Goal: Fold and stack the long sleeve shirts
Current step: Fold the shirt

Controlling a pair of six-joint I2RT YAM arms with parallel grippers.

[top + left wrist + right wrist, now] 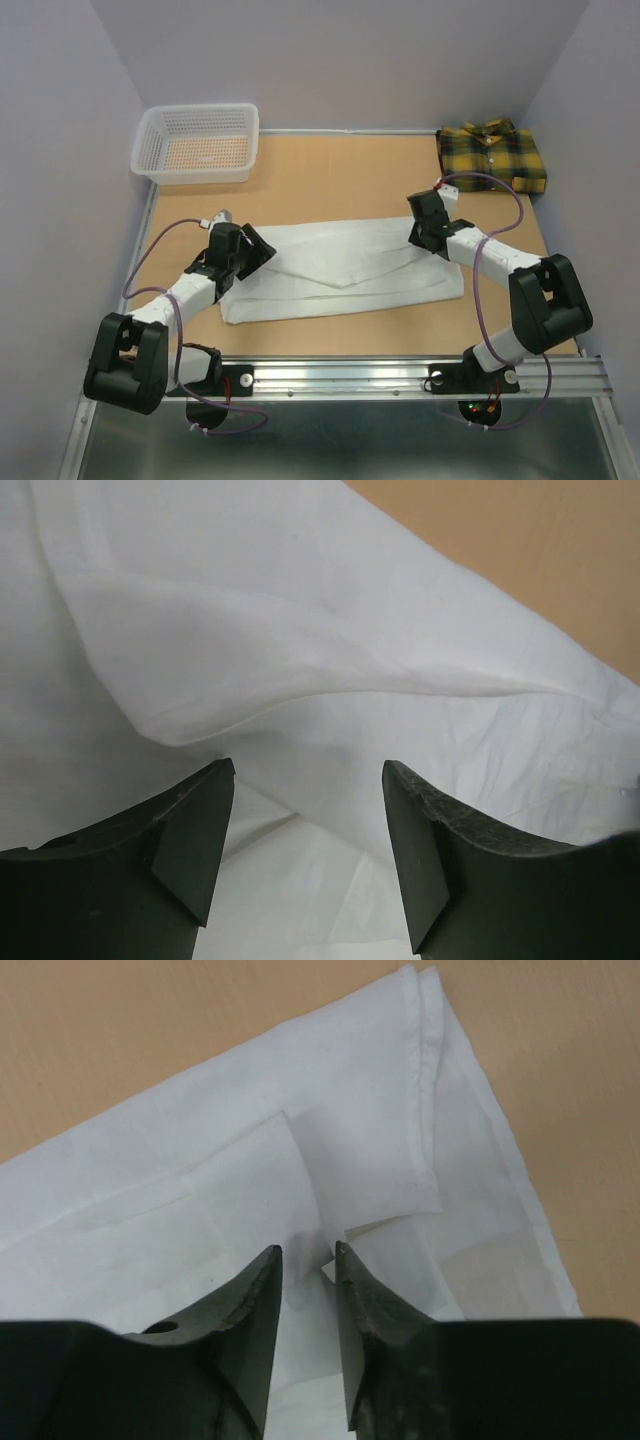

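The white long sleeve shirt (340, 270) lies folded into a long band across the middle of the table. At its left end my left gripper (258, 250) hovers open, jaws wide apart over rumpled white cloth (300, 630), with nothing pinched between them (308, 770). At the shirt's right end my right gripper (425, 238) stands just above the cloth (250, 1170). Its jaws are a narrow gap apart, with a small raised fold of fabric between the tips (308, 1250). The plaid long sleeve shirt (492, 155) lies folded at the back right corner.
A white mesh basket (198, 172) stands at the back left corner of the tan table (340, 180). Grey walls close in on the left, back and right. A metal rail (400, 372) with the arm bases runs along the near edge.
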